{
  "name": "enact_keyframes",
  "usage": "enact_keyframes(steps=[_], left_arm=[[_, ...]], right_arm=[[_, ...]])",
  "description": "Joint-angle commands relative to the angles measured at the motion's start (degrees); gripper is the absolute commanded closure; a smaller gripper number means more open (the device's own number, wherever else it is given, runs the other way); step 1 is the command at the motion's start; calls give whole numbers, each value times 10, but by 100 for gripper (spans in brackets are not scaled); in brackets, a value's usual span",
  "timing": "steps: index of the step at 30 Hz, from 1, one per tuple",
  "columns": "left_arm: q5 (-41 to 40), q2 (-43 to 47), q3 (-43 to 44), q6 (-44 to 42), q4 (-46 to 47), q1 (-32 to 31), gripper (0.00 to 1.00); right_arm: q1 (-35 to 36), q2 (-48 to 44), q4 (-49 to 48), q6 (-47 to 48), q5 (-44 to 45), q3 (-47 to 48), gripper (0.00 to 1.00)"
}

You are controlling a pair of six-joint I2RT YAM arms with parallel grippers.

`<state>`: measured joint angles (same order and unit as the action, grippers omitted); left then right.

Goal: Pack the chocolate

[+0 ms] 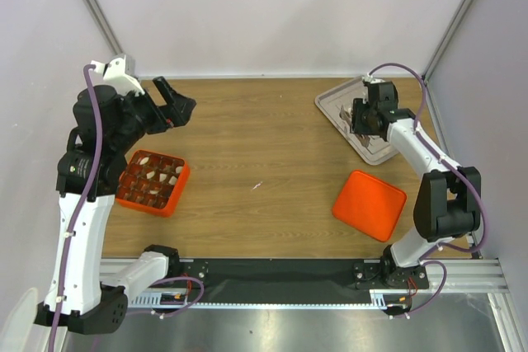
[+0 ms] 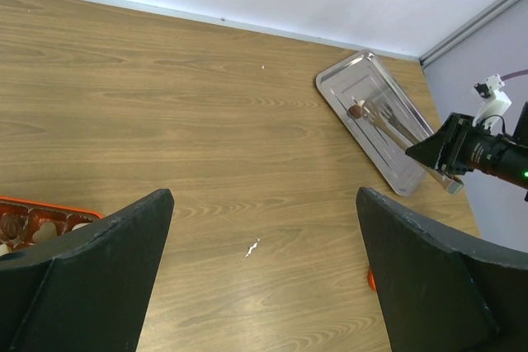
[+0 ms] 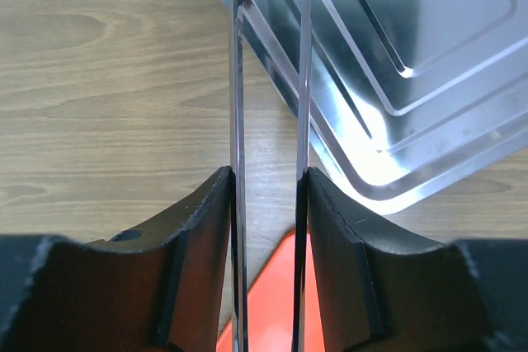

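One dark brown chocolate (image 2: 356,110) lies on the metal tray (image 1: 334,98) at the back right, by the tips of the thin metal tongs (image 2: 394,127). My right gripper (image 1: 365,119) hovers over the tray, shut on the tongs; its wrist view shows both tong arms (image 3: 237,80) pressed between the fingers (image 3: 194,237). The orange gridded box (image 1: 153,180) at the left holds several dark and cream-white chocolates (image 1: 170,179). My left gripper (image 1: 175,105) is open and empty, raised above the table behind the box.
An orange lid (image 1: 370,204) lies flat at the front right; its corner shows in the right wrist view (image 3: 268,307). A small white scrap (image 2: 252,247) lies mid-table. Walls close the back and both sides.
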<state>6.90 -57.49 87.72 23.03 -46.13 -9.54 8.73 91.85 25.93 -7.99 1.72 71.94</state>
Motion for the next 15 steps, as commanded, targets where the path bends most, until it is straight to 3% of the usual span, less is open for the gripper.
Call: enact_keyframes(steps=[1,15], left_arm=[[13,2,3,0,22,3,0],[7,5,3,3,24,4,0]], right_arm=[[-12,1,-8,-5,2,-10,55],[-28,34,-38,-15,-52,-21,54]])
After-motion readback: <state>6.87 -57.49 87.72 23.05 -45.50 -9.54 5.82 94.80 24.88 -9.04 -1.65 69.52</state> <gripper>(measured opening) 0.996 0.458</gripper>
